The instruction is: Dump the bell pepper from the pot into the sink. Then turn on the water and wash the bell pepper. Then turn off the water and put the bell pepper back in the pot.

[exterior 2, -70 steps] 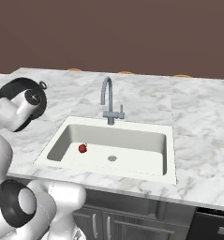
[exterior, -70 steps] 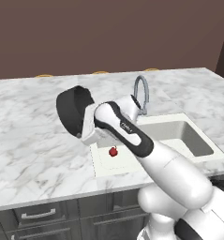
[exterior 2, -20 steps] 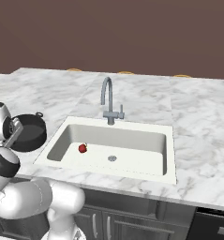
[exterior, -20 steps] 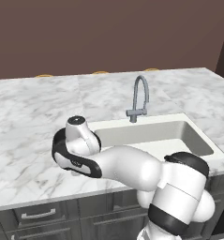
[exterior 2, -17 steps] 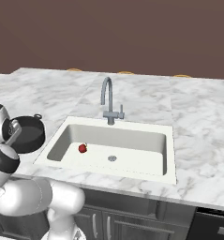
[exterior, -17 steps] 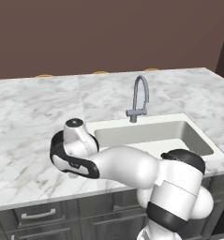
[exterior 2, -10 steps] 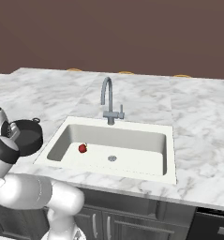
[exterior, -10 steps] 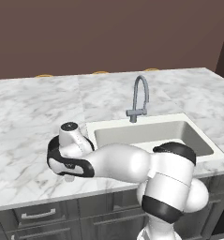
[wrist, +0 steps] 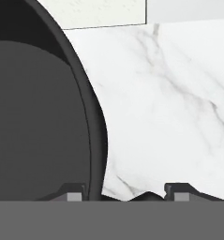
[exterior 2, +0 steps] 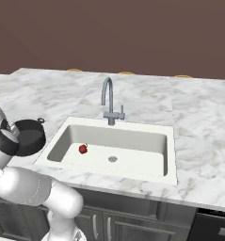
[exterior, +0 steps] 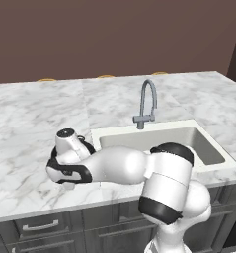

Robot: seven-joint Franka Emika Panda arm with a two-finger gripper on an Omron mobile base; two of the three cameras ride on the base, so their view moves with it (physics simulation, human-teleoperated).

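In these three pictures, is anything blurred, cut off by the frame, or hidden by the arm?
All three views are sharp, with flat rendered light and no glare. Left base view: the arm covers most of the pot and the sink's left part. Right base view: the bell pepper and faucet show clearly. Hand view: the frame cuts the pot off at the left edge.

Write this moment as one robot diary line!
pepper: in sink | pot: on counter left of sink, empty | end effector: straddles pot rim | faucet: no water

kitchen | marble counter (exterior 2: 198,117) w/ white sink (exterior 2: 132,136), faucet (exterior 2: 108,103), cabinets (exterior: 40,227) below
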